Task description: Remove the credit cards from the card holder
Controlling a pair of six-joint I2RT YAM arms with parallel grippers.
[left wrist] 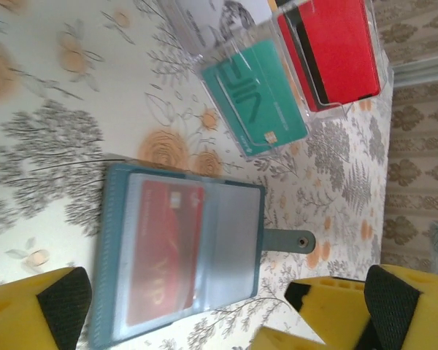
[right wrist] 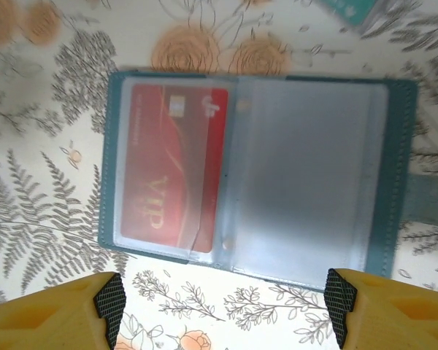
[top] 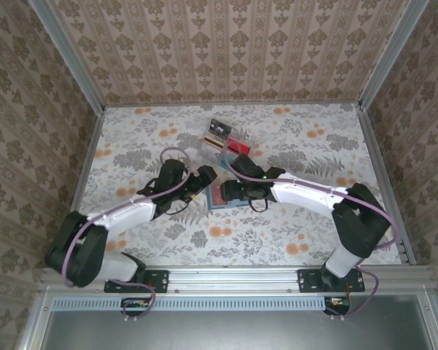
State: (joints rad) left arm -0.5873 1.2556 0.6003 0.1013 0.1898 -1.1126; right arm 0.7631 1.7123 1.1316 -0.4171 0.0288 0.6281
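Note:
The slate-blue card holder [top: 217,197] lies open and flat on the floral table between my two grippers. A red VIP credit card [right wrist: 171,164] sits in its left clear sleeve, one edge poking out toward the fold; the right sleeve [right wrist: 306,175] looks empty. My right gripper [right wrist: 226,306] is open, its pads [right wrist: 109,299] spread less wide than the holder's near edge, nothing held. My left gripper [left wrist: 226,321] is also open beside the holder [left wrist: 182,255], nothing between its fingers [left wrist: 58,299]. A teal card [left wrist: 255,95] and a red card [left wrist: 343,51] lie in the clear tray.
The clear compartment tray [top: 226,138] stands just behind the holder, holding cards. The holder's snap tab [left wrist: 288,239] sticks out on its right side. Both arms [top: 131,211] meet mid-table. A metal frame rail [top: 379,168] runs along the right edge, with patterned walls around.

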